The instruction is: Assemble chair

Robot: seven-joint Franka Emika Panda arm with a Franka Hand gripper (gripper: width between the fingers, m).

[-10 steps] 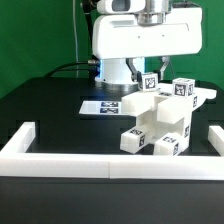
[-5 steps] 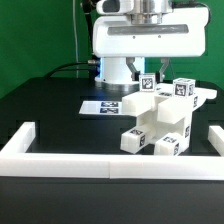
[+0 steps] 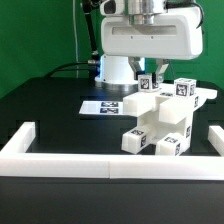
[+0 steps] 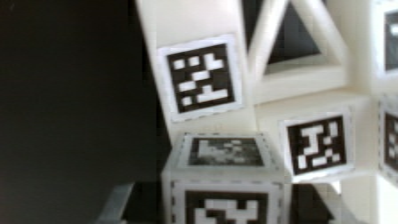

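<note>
I've got the chair point(image 3: 160, 120) sitting on the table point(image 3: 50, 110) right beside the marker board point(image 3: 103, 106), in front of the green wall point(image 3: 110, 163). My tool point(image 3: 148, 72) is closed on its top block. My worry: one off-center push down tips those stacked blocks.

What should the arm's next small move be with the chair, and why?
Probably opening the fingers to let go of the block it has turned. The gripper is closed on the chair's top block, and the wrist view is filled by its tagged blocks. The jaws are still holding a part, so go gently.
</note>
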